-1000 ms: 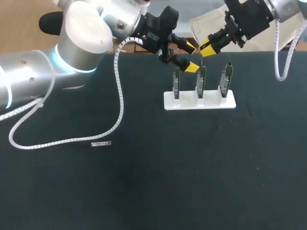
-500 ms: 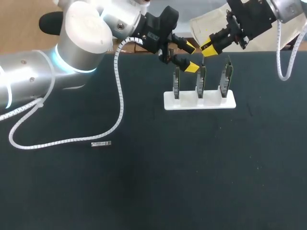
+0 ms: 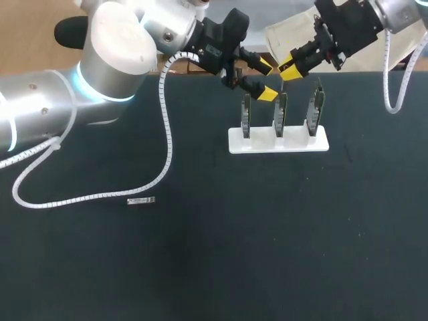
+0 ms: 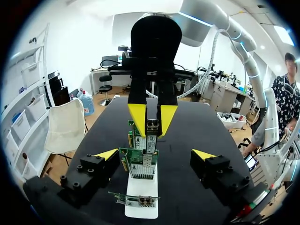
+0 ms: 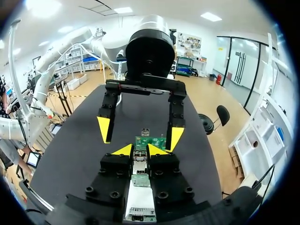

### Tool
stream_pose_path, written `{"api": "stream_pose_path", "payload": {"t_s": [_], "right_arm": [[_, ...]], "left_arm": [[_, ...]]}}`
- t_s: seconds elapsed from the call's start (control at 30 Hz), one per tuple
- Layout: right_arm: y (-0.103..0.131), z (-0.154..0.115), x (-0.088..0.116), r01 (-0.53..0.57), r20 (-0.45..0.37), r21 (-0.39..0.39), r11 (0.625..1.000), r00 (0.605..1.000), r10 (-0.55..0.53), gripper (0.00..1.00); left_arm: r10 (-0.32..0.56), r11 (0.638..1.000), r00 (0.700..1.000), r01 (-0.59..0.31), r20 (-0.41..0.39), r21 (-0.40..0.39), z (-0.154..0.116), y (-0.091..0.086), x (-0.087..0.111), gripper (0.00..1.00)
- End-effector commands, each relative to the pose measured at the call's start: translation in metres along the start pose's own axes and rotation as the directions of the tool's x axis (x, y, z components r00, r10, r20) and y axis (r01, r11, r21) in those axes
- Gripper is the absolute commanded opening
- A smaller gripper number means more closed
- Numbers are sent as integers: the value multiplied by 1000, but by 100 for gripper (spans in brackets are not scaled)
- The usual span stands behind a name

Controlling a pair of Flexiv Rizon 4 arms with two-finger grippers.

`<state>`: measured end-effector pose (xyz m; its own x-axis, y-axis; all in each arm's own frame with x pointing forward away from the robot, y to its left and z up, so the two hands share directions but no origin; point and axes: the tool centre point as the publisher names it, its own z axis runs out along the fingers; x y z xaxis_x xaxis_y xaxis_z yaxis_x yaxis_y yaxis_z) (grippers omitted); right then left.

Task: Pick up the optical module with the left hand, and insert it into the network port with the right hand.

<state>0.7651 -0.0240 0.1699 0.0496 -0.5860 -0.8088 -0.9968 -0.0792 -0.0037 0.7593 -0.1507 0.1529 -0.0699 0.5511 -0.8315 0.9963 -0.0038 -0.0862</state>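
The counter (image 3: 200, 267) was a broad, flat top covered in matte black, and it filled nearly the whole head view. Its far edge ran straight across, while its near and side edges fell outside that view. Light lay evenly over the counter, so the surface read as one uniform dark charcoal with no bright patches. A scatter of tiny pale specks dotted the counter, mostly toward its near right part. In the left wrist view the counter (image 4: 201, 131) stretched away as a long dark slab with straight sides. In the right wrist view the counter (image 5: 77, 159) looked greyer and carried a dull sheen.
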Motion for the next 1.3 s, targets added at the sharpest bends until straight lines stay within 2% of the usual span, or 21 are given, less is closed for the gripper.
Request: {"api": "stream_pose_path", "payload": {"t_s": [0.03, 0.4, 1.3], "right_arm": [[0, 1, 1, 0, 2, 4, 1000, 1000, 0, 0], [-2, -2, -1, 28, -3, 18, 999, 1000, -28, 0], [-2, 6, 8, 10, -15, 8, 1000, 1000, -10, 0]], "left_arm": [[1, 1000, 1000, -1, 1, -4, 0, -1, 0, 100], [1, 1000, 1000, -1, 1, -4, 0, -1, 0, 100], [1, 1000, 1000, -1, 1, -4, 0, -1, 0, 100]]}}
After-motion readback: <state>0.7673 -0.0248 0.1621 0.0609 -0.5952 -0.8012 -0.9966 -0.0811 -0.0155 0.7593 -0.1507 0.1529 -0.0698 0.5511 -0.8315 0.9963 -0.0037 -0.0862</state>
